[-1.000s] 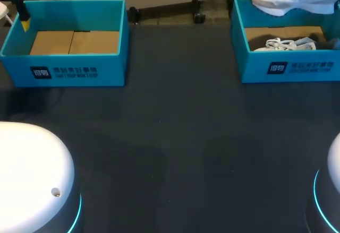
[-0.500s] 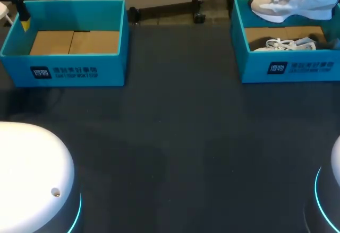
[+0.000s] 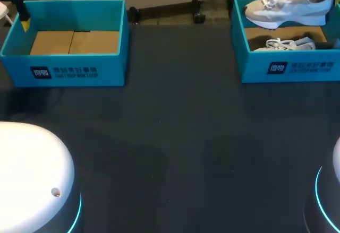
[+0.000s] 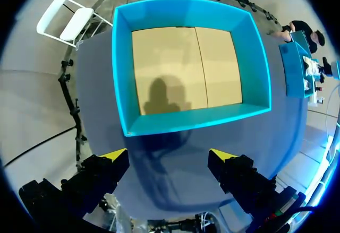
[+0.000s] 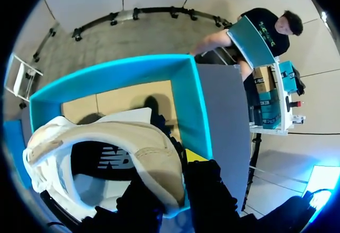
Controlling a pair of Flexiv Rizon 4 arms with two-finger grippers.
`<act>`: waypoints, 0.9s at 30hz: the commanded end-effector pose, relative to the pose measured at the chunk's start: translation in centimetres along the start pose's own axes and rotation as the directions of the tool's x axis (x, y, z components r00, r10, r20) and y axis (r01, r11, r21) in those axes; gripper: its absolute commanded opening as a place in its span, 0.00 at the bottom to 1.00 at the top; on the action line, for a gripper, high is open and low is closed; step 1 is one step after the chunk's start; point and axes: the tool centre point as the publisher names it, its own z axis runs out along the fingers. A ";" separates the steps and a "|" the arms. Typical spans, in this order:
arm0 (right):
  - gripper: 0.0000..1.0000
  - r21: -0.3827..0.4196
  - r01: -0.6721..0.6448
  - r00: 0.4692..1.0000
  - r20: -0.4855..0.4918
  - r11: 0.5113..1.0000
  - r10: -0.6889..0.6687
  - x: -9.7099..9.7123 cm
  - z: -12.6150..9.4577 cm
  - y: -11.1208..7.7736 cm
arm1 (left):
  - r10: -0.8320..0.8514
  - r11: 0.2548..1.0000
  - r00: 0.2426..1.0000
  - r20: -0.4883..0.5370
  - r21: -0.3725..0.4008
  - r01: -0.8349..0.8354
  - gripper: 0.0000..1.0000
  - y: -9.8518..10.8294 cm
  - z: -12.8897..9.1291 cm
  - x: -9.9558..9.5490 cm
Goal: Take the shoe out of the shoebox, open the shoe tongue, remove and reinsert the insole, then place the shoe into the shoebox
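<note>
"Shoe (image 3: 287,7), by what is it held?"

"It is gripped by the right gripper (image 5: 170,170). In the right wrist view the padded heel collar of the pale sneaker (image 5: 106,137) is pinched between the two fingers, and one yellow tip (image 5: 194,155) is seen beside it."

"And where is it found?"

"It is held in the air above the right shoebox (image 3: 287,68), a teal one, with the toe turned toward the middle of the table (image 3: 175,137). A second sneaker (image 3: 284,44) with white laces is laid on the cardboard floor of this box, close to the near wall."

"What is reported for the other arm?"

"The left gripper (image 4: 169,156) is spread wide and nothing is held between its fingers. It is hung over the dark table, just outside one wall of the left shoebox (image 4: 186,124), which is also teal. Only a brown cardboard floor is seen inside that box, and a shadow is cast on it."
</note>
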 end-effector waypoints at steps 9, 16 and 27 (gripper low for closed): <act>0.00 0.026 -0.018 1.000 -0.005 0.999 0.018 -0.2 1.5 1.3 | 0.001 1.000 1.000 0.001 -0.001 -0.001 1.00 0.0 0.0 0.0; 0.00 0.034 -0.026 1.000 -0.003 0.999 0.026 0.5 2.7 1.7 | 0.001 1.000 1.000 0.001 -0.001 -0.001 1.00 0.0 0.0 0.0; 0.00 0.018 -0.048 0.999 -0.008 0.999 0.049 -0.2 4.2 1.0 | 0.001 1.000 1.000 0.001 -0.001 -0.001 1.00 0.0 0.0 0.0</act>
